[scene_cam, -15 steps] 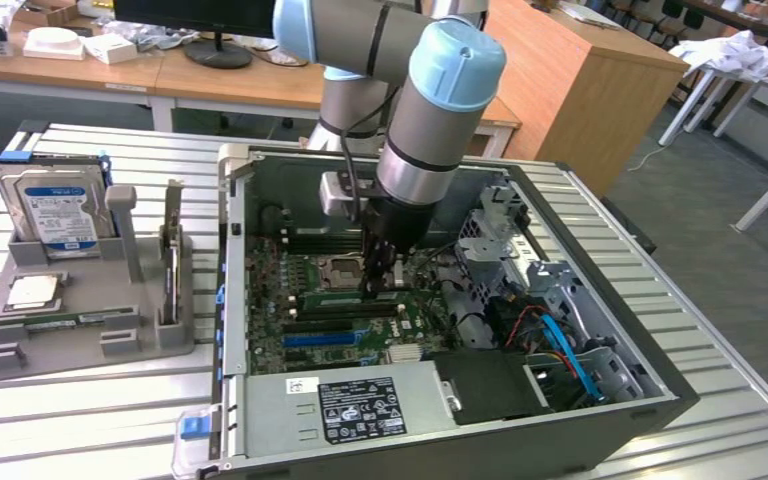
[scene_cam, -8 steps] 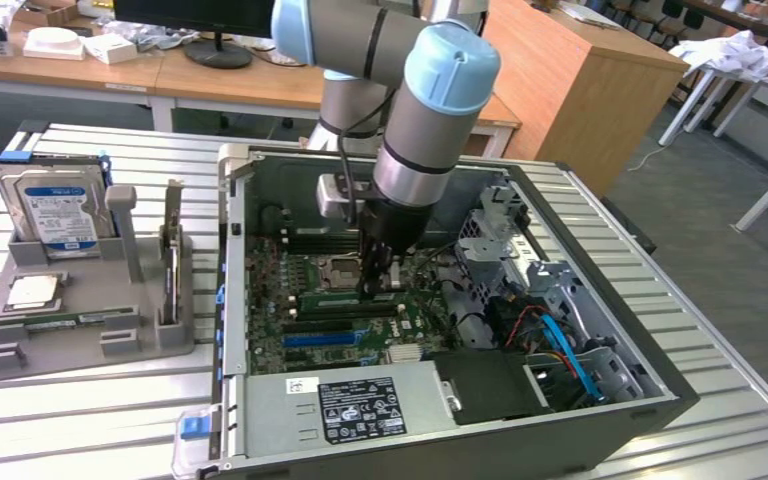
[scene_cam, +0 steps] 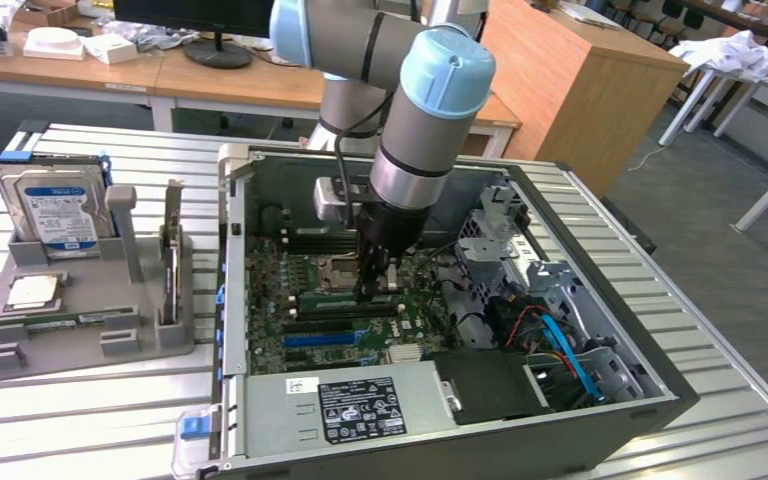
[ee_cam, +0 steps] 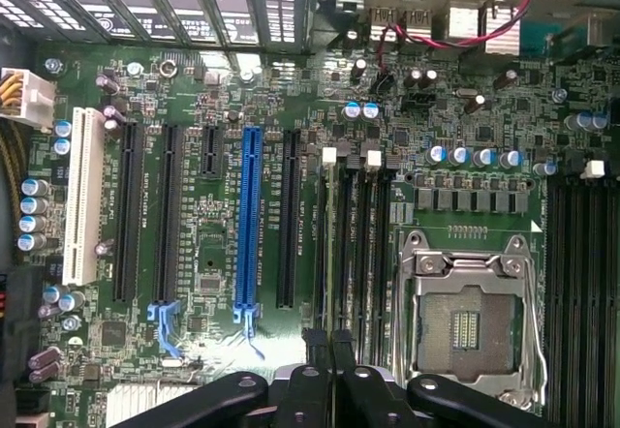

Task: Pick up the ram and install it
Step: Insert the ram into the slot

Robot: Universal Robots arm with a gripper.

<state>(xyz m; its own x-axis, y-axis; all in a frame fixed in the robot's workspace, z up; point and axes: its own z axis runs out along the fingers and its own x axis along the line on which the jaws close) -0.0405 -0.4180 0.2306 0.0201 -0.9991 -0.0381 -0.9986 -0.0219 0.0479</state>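
My gripper [scene_cam: 377, 285] reaches down into the open computer case [scene_cam: 651, 390], low over the green motherboard [scene_cam: 307, 283]. In the wrist view its black fingertips [ee_cam: 316, 343] are pressed together around a thin strip, the ram [ee_cam: 333, 254], seen edge-on. The gripper [ee_cam: 329, 343] is shut on it. The ram lies along the first of several parallel memory slots [ee_cam: 368, 254], with its far end by a white latch [ee_cam: 329, 156]. I cannot tell how deep it sits in that slot. The arm hides only part of the ram in the exterior view.
The empty processor socket [ee_cam: 467, 323] lies beside the memory slots, and a blue expansion slot [ee_cam: 250, 220] is on their other side. A grey holder [scene_cam: 77, 350] at the exterior view's left carries a hard drive [scene_cam: 57, 210], a square processor chip [scene_cam: 33, 291] and a flat green board [scene_cam: 64, 321]. The power supply [scene_cam: 344, 405] fills the case's near end.
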